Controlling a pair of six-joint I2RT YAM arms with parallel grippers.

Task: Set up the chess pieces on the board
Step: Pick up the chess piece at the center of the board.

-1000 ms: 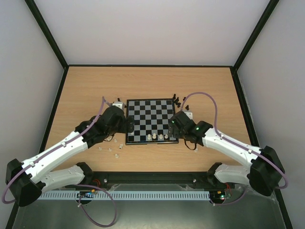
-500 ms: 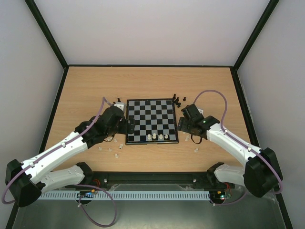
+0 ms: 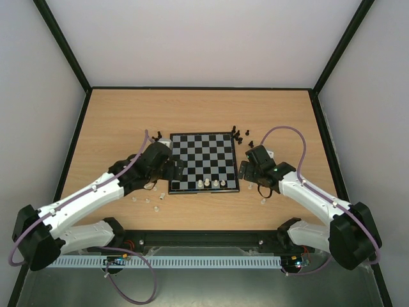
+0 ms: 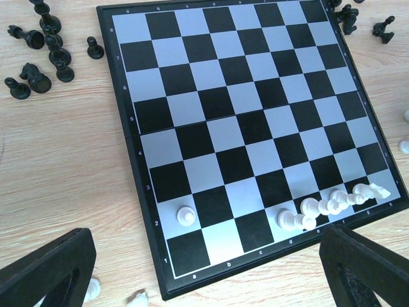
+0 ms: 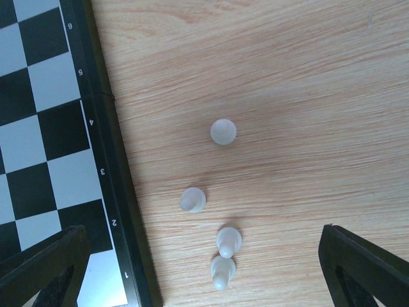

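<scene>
On the board [image 4: 243, 96] — a few cream-white pieces [image 4: 332, 203].

Board [image 4: 255, 128] black-and-pale checks, black border; cream pieces [image 4: 332, 203]; black pieces [image 4: 39, 78].

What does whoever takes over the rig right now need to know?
Hands: left hand open, empty, above the near-left corner of the board. Right hand open, empty, above four white pieces on the table right of the board.
Done: a few white pieces on the near ranks, one lone pawn and a bunched row toward the near-right corner.
Left: black pieces all sit off the board by its far corners; other white strays lie left of the board.
</scene>
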